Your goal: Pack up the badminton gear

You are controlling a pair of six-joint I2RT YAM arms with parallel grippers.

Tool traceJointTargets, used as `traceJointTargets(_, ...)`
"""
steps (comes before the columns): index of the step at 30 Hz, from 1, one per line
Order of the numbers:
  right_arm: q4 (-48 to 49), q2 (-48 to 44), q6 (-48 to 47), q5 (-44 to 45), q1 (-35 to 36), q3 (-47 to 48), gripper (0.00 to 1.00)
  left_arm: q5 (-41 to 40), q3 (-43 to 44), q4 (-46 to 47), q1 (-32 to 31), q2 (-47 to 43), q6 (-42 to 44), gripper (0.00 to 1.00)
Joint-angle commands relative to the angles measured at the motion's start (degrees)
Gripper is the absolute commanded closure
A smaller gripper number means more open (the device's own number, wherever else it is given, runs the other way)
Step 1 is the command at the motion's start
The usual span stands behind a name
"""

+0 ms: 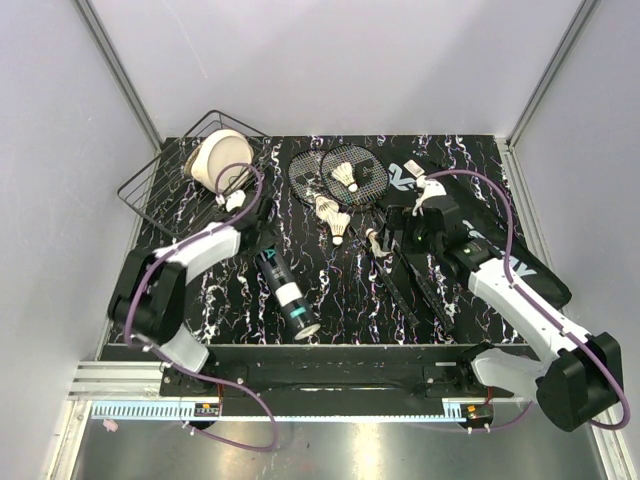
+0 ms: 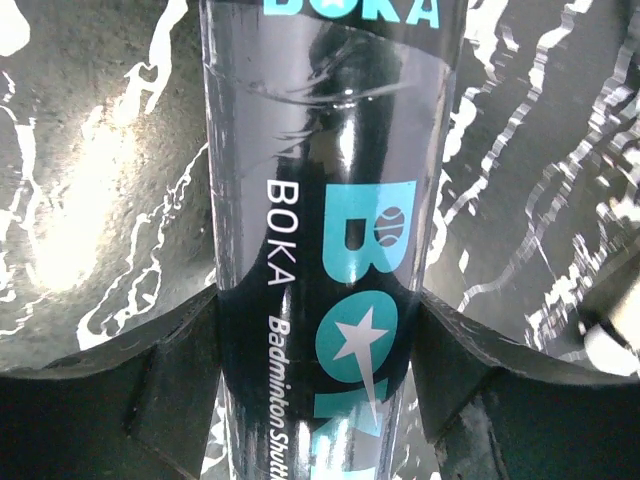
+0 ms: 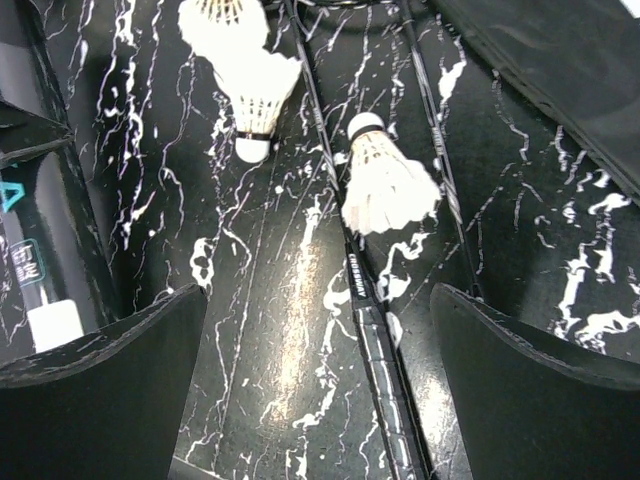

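We count two rackets (image 1: 312,178), four shuttlecocks (image 1: 347,176), one tube (image 1: 287,290), and one bag (image 1: 530,265) partly hidden under an arm. The left hand (image 2: 315,312) straddles the tube, grip unclear. The right hand (image 3: 318,296) gapes wide.

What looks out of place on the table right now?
Nothing looks damaged, but shuttlecocks lie scattered: one on the racket heads, three on the table near the shafts. The shuttle tube lies on its side.

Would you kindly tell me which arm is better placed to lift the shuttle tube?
Left. The left claw straddles the shuttle tube, fingers either side; the right claw hangs open over the racket shafts.
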Motion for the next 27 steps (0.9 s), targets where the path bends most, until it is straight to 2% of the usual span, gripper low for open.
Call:
traceJointTargets(1,2.0,2.7,-2.4,-6.6,0.3,1.7,0.00,3.0,-2.6,6.8,-1.6,-13.7,16.1,0.40)
traceJointTargets(3,0.4,7.3,-4.1,-13.9,0.3,5.0,0.00,6.9,-3.2,5.9,-2.1,-20.1,21.6,0.40)
traceJointTargets(4,-1.1,10.0,-4.6,-19.1,0.3,6.0,0.00,13.6,-3.1,5.6,-2.1,-22.0,28.2,0.40)
traceJointTargets(6,-2.2,12.1,-4.9,-22.9,0.3,8.9,0.00,19.5,-1.9,2.8,-2.1,-26.1,35.4,0.46)
traceJointTargets(7,-3.0,13.3,-4.7,-25.4,0.3,10.0,0.00,21.6,0.4,1.0,-2.3,-26.8,42.0,0.49)
traceJointTargets(10,-3.2,14.2,-1.2,-27.6,0.3,14.4,0.00,19.6,2.7,-2.4,-2.7,-28.8,53.2,0.53)
traceJointTargets(14,-2.2,14.6,4.7,-29.9,0.4,21.4,0.07,20.4,0.9,1.5,-4.5,-32.3,63.9,0.60)
traceJointTargets(15,-2.0,14.7,5.4,-30.2,0.3,22.6,0.07,22.7,-0.8,4.2,-4.8,-32.8,67.4,0.63)
traceJointTargets(17,-1.6,14.4,7.1,-30.6,0.3,24.9,0.08,24.6,-3.0,7.4,-5.8,-33.9,70.7,0.64)
traceJointTargets(20,0.6,13.6,8.1,-32.4,0.4,27.0,0.11,29.2,-3.2,7.6,-6.3,-34.6,73.7,0.66)
traceJointTargets(27,3.8,15.8,8.7,-40.0,0.5,30.1,0.37,35.2,-7.5,10.4,-7.6,-37.1,77.9,0.73)
